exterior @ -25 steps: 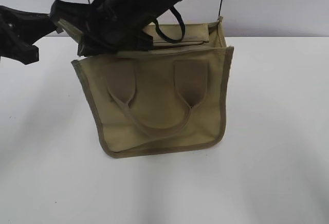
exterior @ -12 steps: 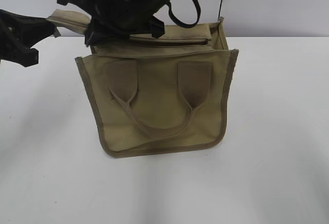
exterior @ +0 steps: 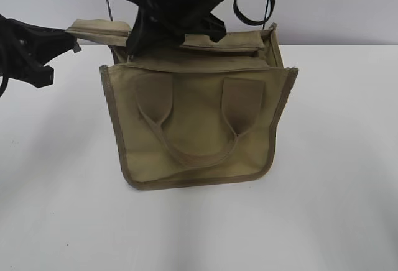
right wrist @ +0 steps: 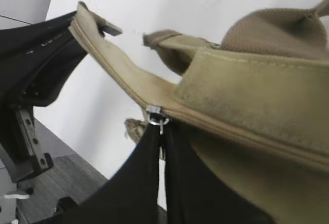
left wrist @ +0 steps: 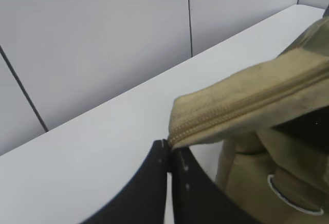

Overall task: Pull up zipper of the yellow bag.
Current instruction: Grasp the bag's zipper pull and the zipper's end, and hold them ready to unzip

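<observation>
Tabletop (exterior: 336,159): white and flat, carrying the yellow bag near its middle in the exterior view.

Yellow bag (exterior: 196,131): standing upright on the tabletop, its front panel with one loop handle facing the viewer; darker olive binding runs along its edges. Its top strip is drawn out sideways to the left, past the bag's corner, above the tabletop.

Left end effector (left wrist: 170,158): at the left of the exterior view, level with the bag's top. Its two black fingers are pressed together, clenched on the free end of the zipper tape, which juts out from between their tips.

Right end effector (right wrist: 160,127): reaching in from above behind the bag's upper left corner, directly over the top strip. Its fingers are closed together, pinching the small silver pull where it hangs from the tape.

Zipper (right wrist: 123,82): a straight khaki line running along the bag's top strip, stretched taut between the two end effectors. The left one holds its outer end; the right one holds the pull partway along, nearer the bag's body.

Silver pull (right wrist: 156,116): tiny and metallic, seated on the zipper line, touching the right fingertips.
</observation>
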Robot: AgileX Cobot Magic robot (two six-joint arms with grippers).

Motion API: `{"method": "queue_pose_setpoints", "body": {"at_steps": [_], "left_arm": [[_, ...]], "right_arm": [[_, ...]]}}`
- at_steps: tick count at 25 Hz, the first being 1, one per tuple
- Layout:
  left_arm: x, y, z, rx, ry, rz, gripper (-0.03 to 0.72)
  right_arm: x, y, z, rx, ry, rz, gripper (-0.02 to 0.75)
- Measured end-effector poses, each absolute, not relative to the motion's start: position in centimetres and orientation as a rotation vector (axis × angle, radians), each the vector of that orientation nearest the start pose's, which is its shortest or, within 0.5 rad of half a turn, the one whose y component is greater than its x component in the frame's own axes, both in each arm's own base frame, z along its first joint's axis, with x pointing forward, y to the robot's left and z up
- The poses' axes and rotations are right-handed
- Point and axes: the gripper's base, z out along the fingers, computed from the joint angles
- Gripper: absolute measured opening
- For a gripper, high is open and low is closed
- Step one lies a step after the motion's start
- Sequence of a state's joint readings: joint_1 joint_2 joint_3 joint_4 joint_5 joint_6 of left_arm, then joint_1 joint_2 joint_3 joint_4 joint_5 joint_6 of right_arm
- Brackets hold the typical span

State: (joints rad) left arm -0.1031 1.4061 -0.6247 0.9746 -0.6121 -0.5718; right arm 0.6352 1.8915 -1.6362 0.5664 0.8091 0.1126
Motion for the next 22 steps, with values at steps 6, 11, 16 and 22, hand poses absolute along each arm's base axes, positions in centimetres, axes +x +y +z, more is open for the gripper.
{"method": "queue_pose_setpoints", "body": {"at_steps": [6, 11, 16, 22], "left_arm": [[27.0, -7.1, 23.7, 0.696, 1.733, -0.332, -0.010], [27.0, -7.1, 23.7, 0.696, 1.732, -0.333, -0.010], [27.0, -7.0, 23.6, 0.684, 1.746, -0.322, -0.010], [27.1, -6.8, 23.6, 0.674, 1.759, -0.311, -0.010]], "right_arm": [[33.4, 26.3, 30.0, -0.298, 2.629, 1.094, -0.015], [34.1, 24.6, 29.9, -0.292, 2.673, 1.102, -0.015], [35.1, 22.0, 29.7, -0.270, 2.722, 1.086, -0.015], [35.7, 19.4, 29.2, -0.303, 2.793, 0.958, -0.015]]}}
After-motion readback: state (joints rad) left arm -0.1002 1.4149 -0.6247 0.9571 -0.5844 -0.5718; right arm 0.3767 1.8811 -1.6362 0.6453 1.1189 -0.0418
